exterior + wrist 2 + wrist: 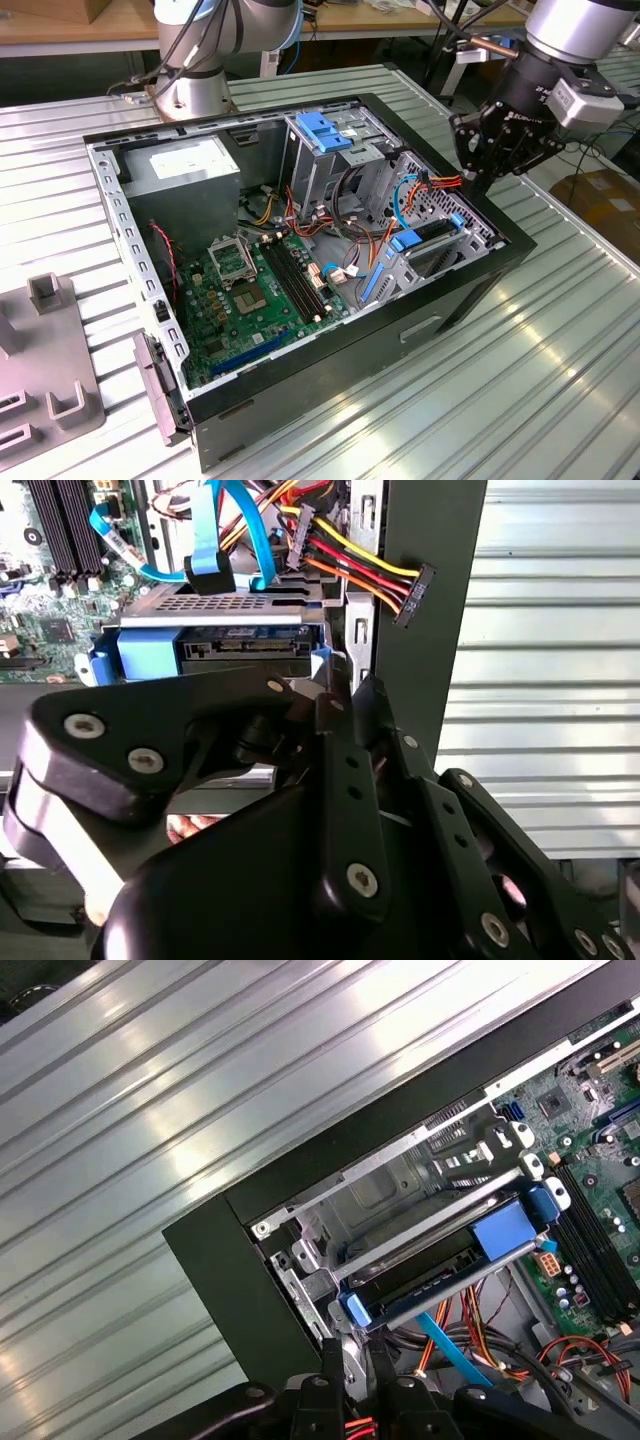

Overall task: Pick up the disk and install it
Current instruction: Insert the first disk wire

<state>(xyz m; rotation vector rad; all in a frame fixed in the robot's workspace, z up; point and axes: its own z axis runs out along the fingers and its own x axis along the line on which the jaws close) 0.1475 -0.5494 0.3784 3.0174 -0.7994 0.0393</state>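
Note:
The disk [245, 645] stands on end in the drive bay at the corner of the open black computer case [460, 300], edged by its light-blue bracket [150, 652]. In the exterior view the disk [432, 232] sits at the case's right side. In the first wrist view the disk [440, 1275] shows a blue tab beside it. My gripper [478, 172] hovers just above and outside that corner, slightly open with nothing in it. Its black fingers [335, 695] converge close to the disk's connector end, and its tips [330, 1365] hang over the case wall.
A blue flat cable [205, 550] and a yellow-red-black power lead [370, 575] hang loose above the disk. Inside the case stand a grey power-supply box [190, 170], a tall silver cage with a blue tab [325, 135] and the green motherboard [250, 290]. The case rests on a ribbed metal table [540, 390].

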